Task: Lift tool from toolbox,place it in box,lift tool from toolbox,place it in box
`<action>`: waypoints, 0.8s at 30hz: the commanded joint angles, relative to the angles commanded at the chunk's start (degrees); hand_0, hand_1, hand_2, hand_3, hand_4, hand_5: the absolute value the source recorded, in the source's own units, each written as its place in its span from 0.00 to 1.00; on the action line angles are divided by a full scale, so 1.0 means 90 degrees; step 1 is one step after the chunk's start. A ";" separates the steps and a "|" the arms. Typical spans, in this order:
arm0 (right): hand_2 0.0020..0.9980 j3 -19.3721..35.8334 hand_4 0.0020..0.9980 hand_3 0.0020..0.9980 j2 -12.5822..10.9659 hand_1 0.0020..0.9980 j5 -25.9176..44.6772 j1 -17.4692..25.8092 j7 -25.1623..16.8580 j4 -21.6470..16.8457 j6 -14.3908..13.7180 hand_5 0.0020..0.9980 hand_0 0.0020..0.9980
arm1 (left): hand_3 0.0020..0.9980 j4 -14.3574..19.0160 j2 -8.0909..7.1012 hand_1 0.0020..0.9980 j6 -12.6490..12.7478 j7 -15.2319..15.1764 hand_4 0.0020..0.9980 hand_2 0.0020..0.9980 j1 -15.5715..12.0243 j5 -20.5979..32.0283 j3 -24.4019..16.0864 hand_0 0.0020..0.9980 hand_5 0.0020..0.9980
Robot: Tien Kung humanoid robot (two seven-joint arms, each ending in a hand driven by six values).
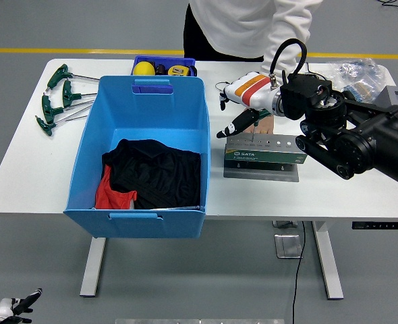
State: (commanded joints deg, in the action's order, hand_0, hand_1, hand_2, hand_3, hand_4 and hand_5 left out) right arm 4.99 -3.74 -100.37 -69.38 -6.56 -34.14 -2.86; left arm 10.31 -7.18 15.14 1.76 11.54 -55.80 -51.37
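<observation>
A grey-green tool stand [265, 150] sits on the table right of the large blue box [91, 145]. One green T-handle tool [259, 115] stands upright in the stand's left end. My right hand [229, 115], white with orange stripes, hovers just left of that handle with its fingers [235, 125] spread, holding nothing. A person's hand [264, 126] rests on the table right behind the stand. The blue box holds black and red cloth [152, 174]. My left hand [11, 309] hangs low at the bottom left corner, below table height, fingers relaxed.
Several green T-handle tools [59, 100] lie on the table's far left. A small blue bin [185, 62] with yellow items stands behind the box. A clear plastic bag [358, 69] lies at the far right. A person in white stands at the far side.
</observation>
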 joint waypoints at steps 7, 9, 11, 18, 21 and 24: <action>0.66 -0.0247 1.00 0.60 0.0105 0.64 0.0211 -0.0032 0.0049 0.0401 0.0164 0.84 0.75 | 0.70 0.0000 -0.0011 0.50 0.0003 0.0008 0.75 0.66 0.0031 -0.0041 -0.0001 0.58 0.69; 0.66 -0.0283 1.00 0.60 0.0100 0.64 0.0215 -0.0016 0.0055 0.0454 0.0198 0.84 0.75 | 0.70 0.0000 -0.0012 0.50 0.0004 0.0009 0.75 0.66 0.0040 -0.0045 0.0004 0.58 0.69; 0.66 -0.0336 1.00 0.60 0.0086 0.64 0.0210 0.0005 0.0063 0.0499 0.0229 0.84 0.75 | 0.70 0.0000 -0.0015 0.50 0.0004 0.0009 0.75 0.66 0.0045 -0.0049 0.0007 0.58 0.69; 0.61 -0.0439 1.00 0.55 0.0115 0.60 0.0444 0.0050 0.0153 0.0592 0.0538 0.87 0.73 | 0.69 0.0000 -0.0019 0.50 0.0009 0.0015 0.75 0.66 0.0027 -0.0080 -0.0010 0.58 0.69; 0.61 -0.0471 1.00 0.55 0.0147 0.60 0.0437 0.0060 0.0141 0.0596 0.0545 0.87 0.73 | 0.69 0.0000 -0.0021 0.50 0.0002 0.0022 0.75 0.66 0.0022 -0.0111 -0.0022 0.58 0.69; 0.56 -0.0500 1.00 0.48 0.0207 0.55 0.0414 0.0077 0.0134 0.0636 0.0522 0.87 0.72 | 0.69 0.0000 -0.0018 0.50 -0.0001 0.0031 0.75 0.66 0.0013 -0.0163 -0.0063 0.58 0.69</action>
State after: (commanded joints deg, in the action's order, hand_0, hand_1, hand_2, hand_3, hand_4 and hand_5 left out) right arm 0.49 -1.88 -96.64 -68.69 -5.35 -28.42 1.84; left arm 10.31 -7.34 15.13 2.04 11.66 -57.27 -51.94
